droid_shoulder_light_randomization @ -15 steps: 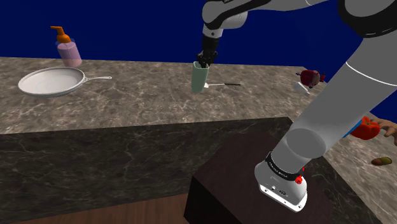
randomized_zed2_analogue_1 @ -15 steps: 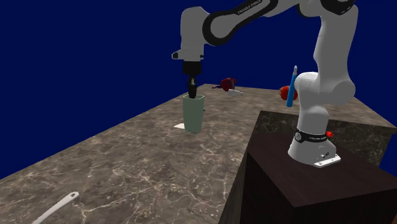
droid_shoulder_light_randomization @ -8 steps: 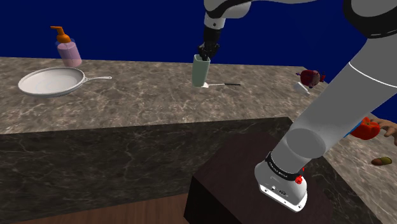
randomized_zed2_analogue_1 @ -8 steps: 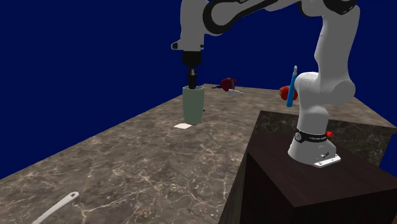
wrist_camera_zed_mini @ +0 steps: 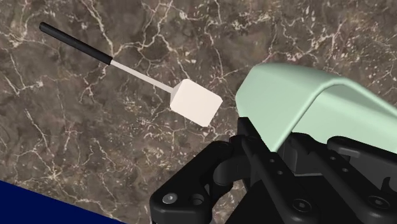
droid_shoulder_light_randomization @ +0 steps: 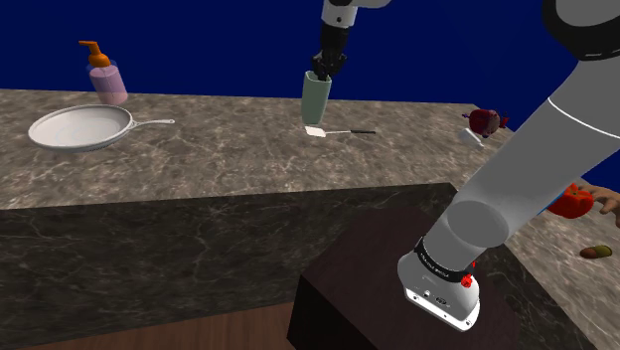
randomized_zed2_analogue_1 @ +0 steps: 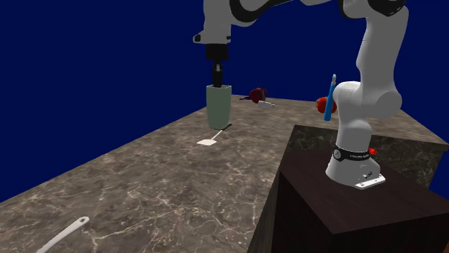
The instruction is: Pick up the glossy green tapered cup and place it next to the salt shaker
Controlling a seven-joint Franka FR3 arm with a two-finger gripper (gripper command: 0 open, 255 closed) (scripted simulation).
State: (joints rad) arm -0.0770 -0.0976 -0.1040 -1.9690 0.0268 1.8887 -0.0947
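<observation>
The pale green tapered cup [droid_shoulder_light_randomization: 317, 94] hangs upright above the marble counter [droid_shoulder_light_randomization: 219, 149], lifted off it. My black gripper [droid_shoulder_light_randomization: 324, 70] comes down from above and is shut on the cup's rim, one finger inside and one outside. In the second exterior view the cup [randomized_zed2_analogue_1: 218, 106] floats over the counter under the gripper [randomized_zed2_analogue_1: 218, 83]. Through the wrist view the cup's wall [wrist_camera_zed_mini: 305, 102] is clasped in the gripper [wrist_camera_zed_mini: 280, 156], with the counter far below.
A white spatula [droid_shoulder_light_randomization: 318, 130] with a black handle lies on the counter under the cup, also seen as spatula [wrist_camera_zed_mini: 197, 102]. A white pan [droid_shoulder_light_randomization: 81, 127] and pink pump bottle [droid_shoulder_light_randomization: 107, 82] stand at the shoulder view's left. A dark red object [droid_shoulder_light_randomization: 485, 121] sits at the right.
The gripper has risen with the cup, which has left the counter. The spatula's white blade, partly covered by the cup before, now lies in plain sight.
</observation>
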